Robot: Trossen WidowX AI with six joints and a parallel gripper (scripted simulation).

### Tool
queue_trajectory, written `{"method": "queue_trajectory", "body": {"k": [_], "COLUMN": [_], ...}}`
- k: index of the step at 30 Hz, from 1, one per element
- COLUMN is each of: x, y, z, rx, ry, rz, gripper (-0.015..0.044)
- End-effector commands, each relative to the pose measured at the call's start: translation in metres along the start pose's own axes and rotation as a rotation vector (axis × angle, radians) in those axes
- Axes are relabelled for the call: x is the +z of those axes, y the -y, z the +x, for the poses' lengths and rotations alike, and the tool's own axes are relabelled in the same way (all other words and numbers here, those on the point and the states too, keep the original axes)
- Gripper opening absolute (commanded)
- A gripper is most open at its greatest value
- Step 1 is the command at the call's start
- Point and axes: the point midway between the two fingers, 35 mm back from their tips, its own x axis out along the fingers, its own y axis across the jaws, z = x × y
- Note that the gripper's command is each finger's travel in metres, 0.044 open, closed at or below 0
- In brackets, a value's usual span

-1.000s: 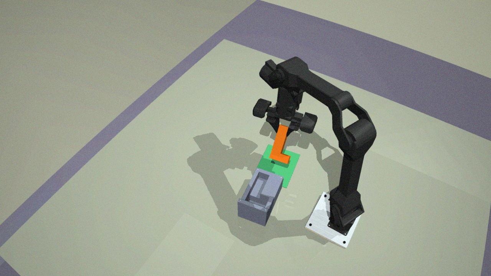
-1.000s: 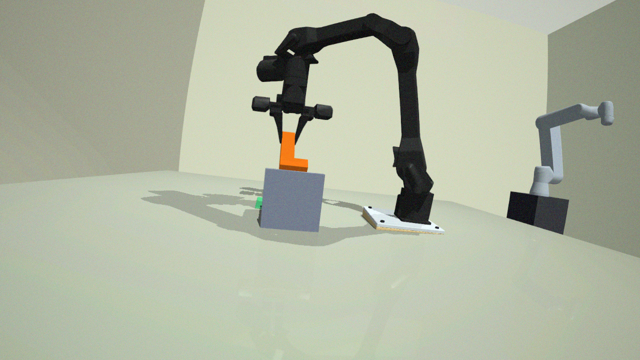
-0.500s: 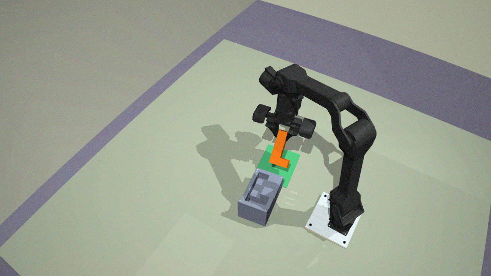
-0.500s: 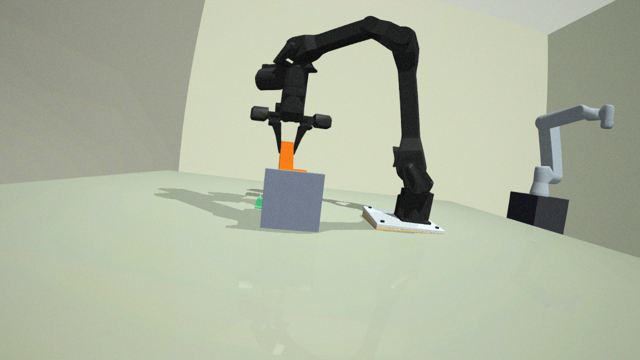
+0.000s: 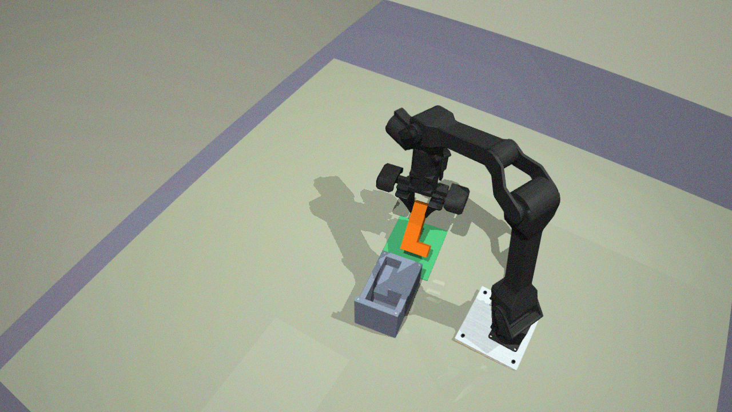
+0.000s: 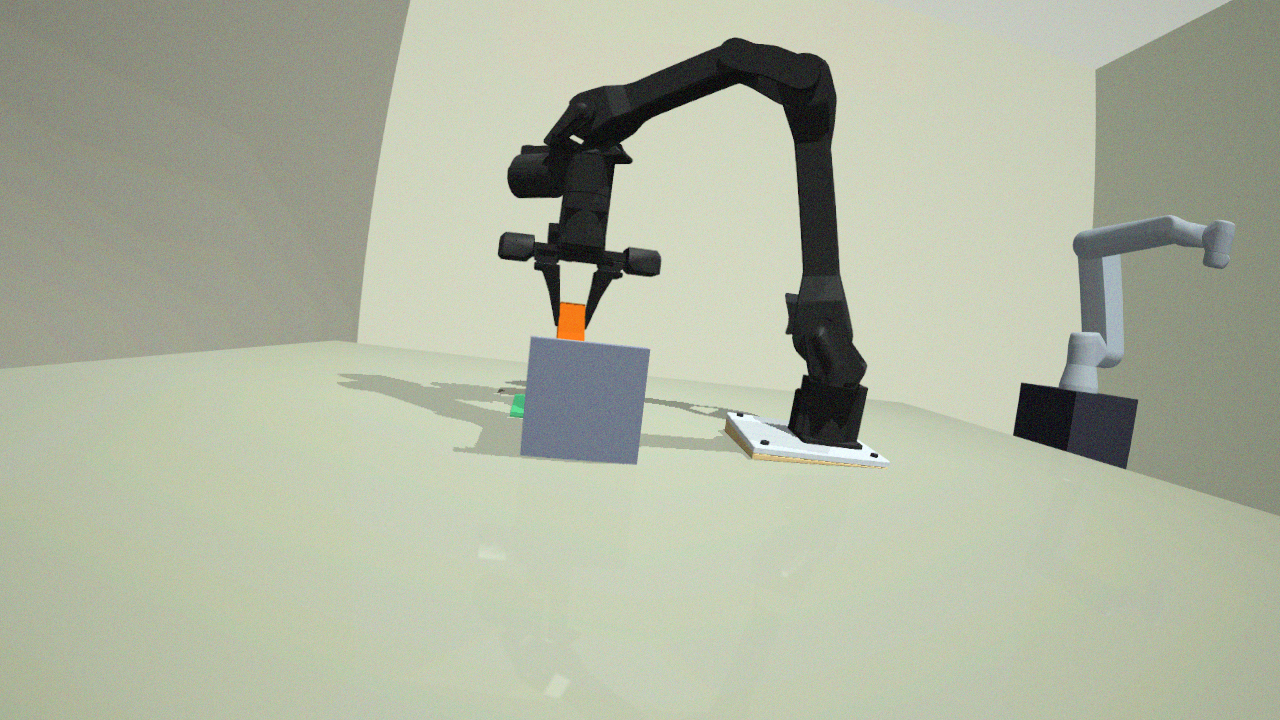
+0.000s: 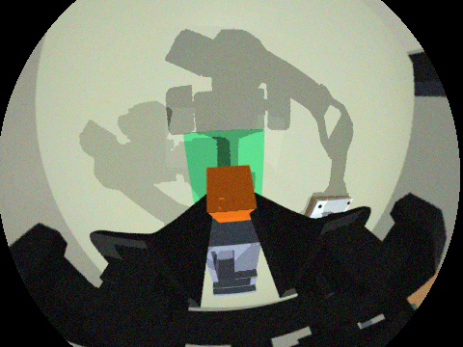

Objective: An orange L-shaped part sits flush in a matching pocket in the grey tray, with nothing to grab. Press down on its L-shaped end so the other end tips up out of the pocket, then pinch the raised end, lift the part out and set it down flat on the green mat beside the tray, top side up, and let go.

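My gripper (image 5: pixel 419 210) (image 6: pixel 572 325) (image 7: pixel 229 197) is shut on the straight end of the orange L-shaped part (image 5: pixel 416 228) (image 6: pixel 571 313) (image 7: pixel 231 185). The part hangs tilted over the green mat (image 5: pixel 439 238) (image 6: pixel 517 407) (image 7: pixel 252 145), its pinched end up and its L-shaped end low, near the mat. A shadow lies beside the L-shaped end; whether it touches the mat I cannot tell. In the exterior view the tray hides the part's lower end. The grey tray (image 5: pixel 376 319) (image 6: pixel 581 402) (image 7: pixel 247 257) has an empty pocket and stands against the mat's near end.
The arm's white base plate (image 5: pixel 470 333) (image 6: pixel 760 438) (image 7: pixel 333 206) lies to the right of the tray. The tray's walls rise well above the mat, close to the part's L-shaped end. A second, light grey arm (image 6: pixel 1100 304) stands on a dark block (image 6: pixel 1042 416) in the background.
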Motion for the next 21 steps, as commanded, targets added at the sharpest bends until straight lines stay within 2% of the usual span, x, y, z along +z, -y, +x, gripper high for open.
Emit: {"method": "queue_trajectory", "body": {"k": [1, 21], "x": [0.000, 0.000], "y": [0.001, 0.001], "z": [0.007, 0.022], "rx": [-0.005, -0.005], "ry": [0.000, 0.000], "rz": [0.002, 0.002], "gripper": [0.0000, 0.0000]}}
